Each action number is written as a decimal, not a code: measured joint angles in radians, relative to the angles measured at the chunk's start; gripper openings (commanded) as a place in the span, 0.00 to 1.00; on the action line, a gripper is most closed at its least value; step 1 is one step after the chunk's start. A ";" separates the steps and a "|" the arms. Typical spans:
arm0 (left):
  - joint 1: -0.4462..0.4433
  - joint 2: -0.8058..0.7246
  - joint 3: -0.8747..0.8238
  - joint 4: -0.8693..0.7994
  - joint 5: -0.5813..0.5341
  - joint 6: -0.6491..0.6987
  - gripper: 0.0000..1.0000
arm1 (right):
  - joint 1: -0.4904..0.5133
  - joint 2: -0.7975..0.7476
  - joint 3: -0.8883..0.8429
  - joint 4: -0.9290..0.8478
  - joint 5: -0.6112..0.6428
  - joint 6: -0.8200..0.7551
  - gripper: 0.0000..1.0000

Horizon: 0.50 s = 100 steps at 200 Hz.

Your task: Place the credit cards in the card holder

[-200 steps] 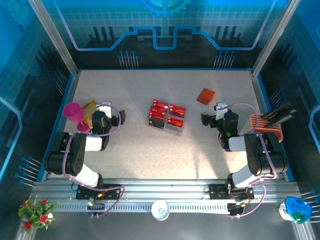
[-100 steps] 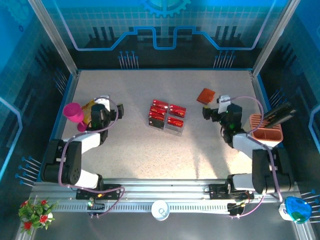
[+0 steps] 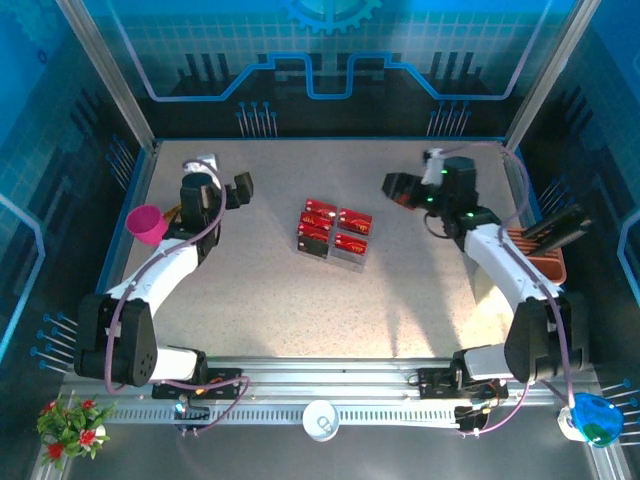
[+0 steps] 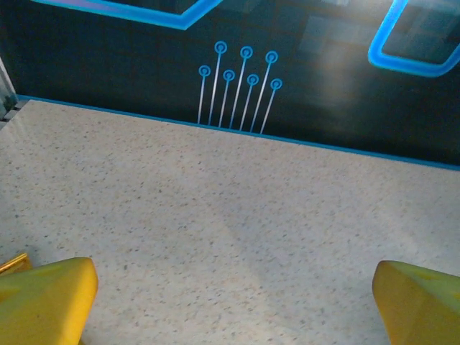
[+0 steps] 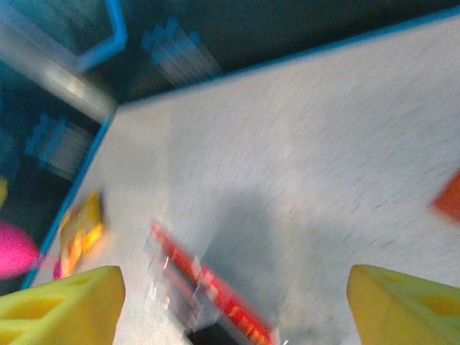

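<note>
Bright, even overhead light; the right wrist view is smeared by motion blur, others sharp.

Top external: overhead, whole table (image 3: 260,290). Left wrist: raised, facing far edge. Right wrist shares credit cards (image 5: 208,287) with top.

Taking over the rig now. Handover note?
Left gripper: open, empty, over the far-left part of the table.
Right gripper: open, empty, a little right of centre, just beyond the credit cards.
Credit cards: clustered mid-table, none held.
Done: no card picked up.
Left: pick up each card and slot it into the holder.
</note>
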 measured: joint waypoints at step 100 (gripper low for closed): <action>-0.006 0.123 0.220 -0.248 -0.064 -0.072 0.99 | 0.506 0.164 -0.040 -0.269 -0.003 -0.182 0.62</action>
